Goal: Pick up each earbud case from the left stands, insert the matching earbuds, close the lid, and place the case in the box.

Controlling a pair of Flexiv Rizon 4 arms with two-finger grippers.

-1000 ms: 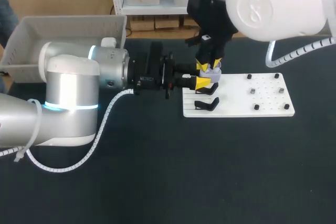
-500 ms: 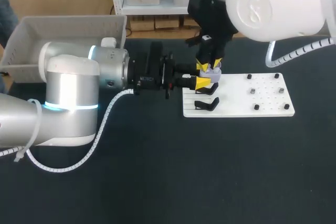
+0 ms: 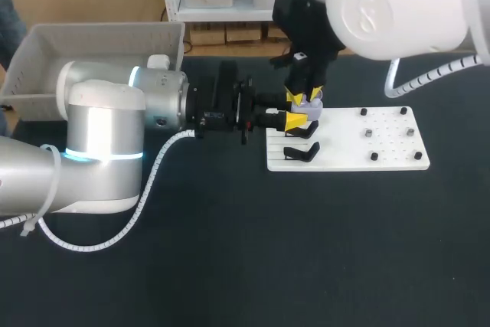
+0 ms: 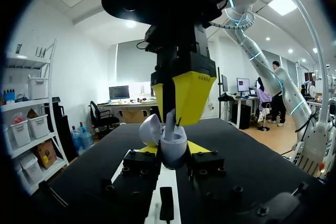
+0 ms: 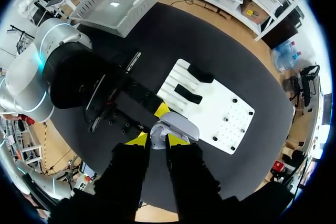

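Standing lid-open, the lilac earbud case point(image 4: 172, 141) is clamped by the left pincer point(image 4: 173, 150)

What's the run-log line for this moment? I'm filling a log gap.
step: earbud insertion | left gripper: shut on earbud case, lid open | right gripper: holding earbud at case opening | box: case not yet placed
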